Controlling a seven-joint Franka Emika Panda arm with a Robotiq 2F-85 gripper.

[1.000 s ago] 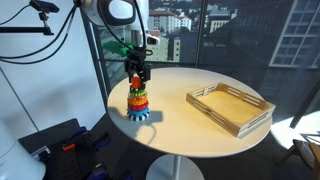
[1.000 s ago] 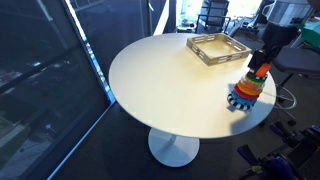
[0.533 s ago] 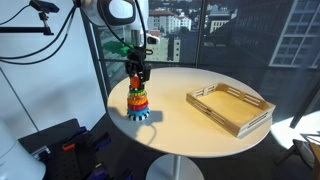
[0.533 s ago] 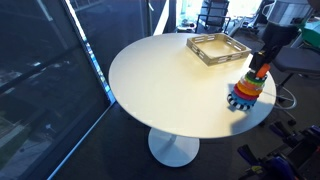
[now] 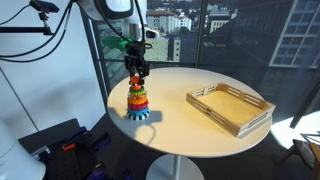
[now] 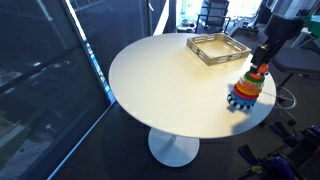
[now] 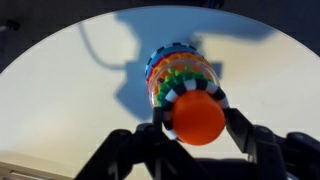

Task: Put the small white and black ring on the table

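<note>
The multicoloured stack of rings (image 5: 138, 100) stands on its blue base near the edge of the round cream table (image 5: 190, 135); it also shows in an exterior view (image 6: 247, 90). My gripper (image 5: 137, 71) is at its top. In the wrist view my gripper (image 7: 197, 112) has a finger on each side of the small white and black ring (image 7: 183, 90), which sits just under the orange top (image 7: 198, 120). The fingers touch the ring's sides. In both exterior views the ring is small but can be made out.
A rectangular light wooden tray (image 5: 230, 108) lies on the far side of the table, also seen in an exterior view (image 6: 212, 47). Bare tabletop (image 6: 170, 80) lies between the stack and the tray. Windows and office chairs surround the table.
My gripper has risen slightly at the top of the stack. The stack and tray have not moved.
</note>
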